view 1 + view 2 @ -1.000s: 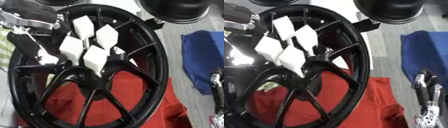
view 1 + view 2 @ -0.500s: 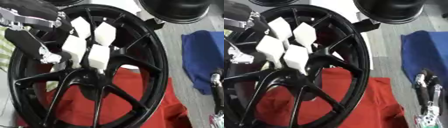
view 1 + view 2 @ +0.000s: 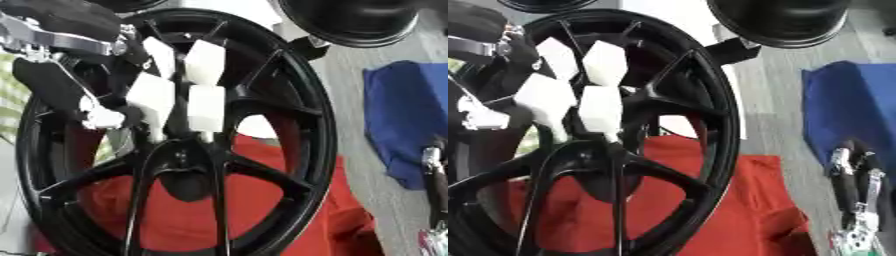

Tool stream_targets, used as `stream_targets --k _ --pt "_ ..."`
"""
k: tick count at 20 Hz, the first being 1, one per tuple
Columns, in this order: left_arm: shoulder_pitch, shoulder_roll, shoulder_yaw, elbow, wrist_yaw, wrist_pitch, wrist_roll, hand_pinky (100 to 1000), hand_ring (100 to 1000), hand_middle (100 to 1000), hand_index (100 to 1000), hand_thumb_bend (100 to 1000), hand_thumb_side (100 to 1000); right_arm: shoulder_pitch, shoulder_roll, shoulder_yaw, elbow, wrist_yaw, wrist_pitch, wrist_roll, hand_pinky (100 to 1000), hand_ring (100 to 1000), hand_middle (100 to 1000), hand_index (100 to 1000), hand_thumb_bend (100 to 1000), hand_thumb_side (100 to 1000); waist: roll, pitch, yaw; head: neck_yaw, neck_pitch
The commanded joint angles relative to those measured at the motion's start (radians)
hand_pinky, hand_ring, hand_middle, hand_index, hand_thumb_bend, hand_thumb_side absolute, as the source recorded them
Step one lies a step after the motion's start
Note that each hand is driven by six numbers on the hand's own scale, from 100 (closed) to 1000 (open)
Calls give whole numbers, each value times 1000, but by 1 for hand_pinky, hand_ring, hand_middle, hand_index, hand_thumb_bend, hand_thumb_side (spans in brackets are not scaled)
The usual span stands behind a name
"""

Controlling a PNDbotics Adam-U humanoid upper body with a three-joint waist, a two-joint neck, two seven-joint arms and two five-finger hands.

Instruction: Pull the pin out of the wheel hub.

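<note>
Black-tipped left hand (image 3: pixel 179 87), fingers spread apart, has barely moved over the wheel hub (image 3: pixel 188 160) spokes since before.

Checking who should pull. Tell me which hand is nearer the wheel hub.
Left. The left hand has its black fingertips beside the white blocks just above the wheel hub. The right hand sits far right, off the wheel.

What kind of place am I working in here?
Probably a workshop or garage-style test bench: a black spoked wheel hub lies on a red cloth, with another dark wheel beyond it and a blue cloth on the grey surface.
</note>
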Motion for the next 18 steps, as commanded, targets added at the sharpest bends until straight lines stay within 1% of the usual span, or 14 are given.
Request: stream_targets --k 1,3,5,10,14,16,18 --pt "-25 10 46 -26 44 21 -8 451 397 256 474 100 265 -4 -8 -2 -11 -8 -1 -6 664 762 613 773 100 656 1 -19 1 0 -15" --pt "-28 9 79 -34 73 49 -8 416 367 223 441 100 271 -3 -8 -2 -10 -10 -1 -8 664 763 613 773 100 658 0 -20 2 -3 -15" --pt "-28 11 108 -37 99 78 -8 404 352 207 427 100 273 -3 -8 -3 -10 -12 -1 -9 664 763 614 774 100 660 0 -20 3 -4 -15" --pt "-28 18 153 -54 148 155 4 379 324 177 399 100 276 -3 -9 -4 -9 -15 -2 -14 665 763 614 774 100 665 1 -20 6 -6 -13" --pt "-27 24 192 -83 175 211 50 360 308 160 388 100 268 -1 -10 -5 -10 -18 -2 -17 664 763 613 774 100 668 1 -22 8 -8 -13" --pt "-28 25 227 -91 204 234 81 349 295 145 381 100 256 0 -10 -6 -10 -21 -3 -18 665 763 613 774 100 667 1 -23 11 -9 -11" --pt "-31 31 275 -84 237 254 115 347 291 138 379 100 249 3 -11 -8 -10 -21 -3 -20 665 763 613 774 100 666 1 -25 17 -12 -7"
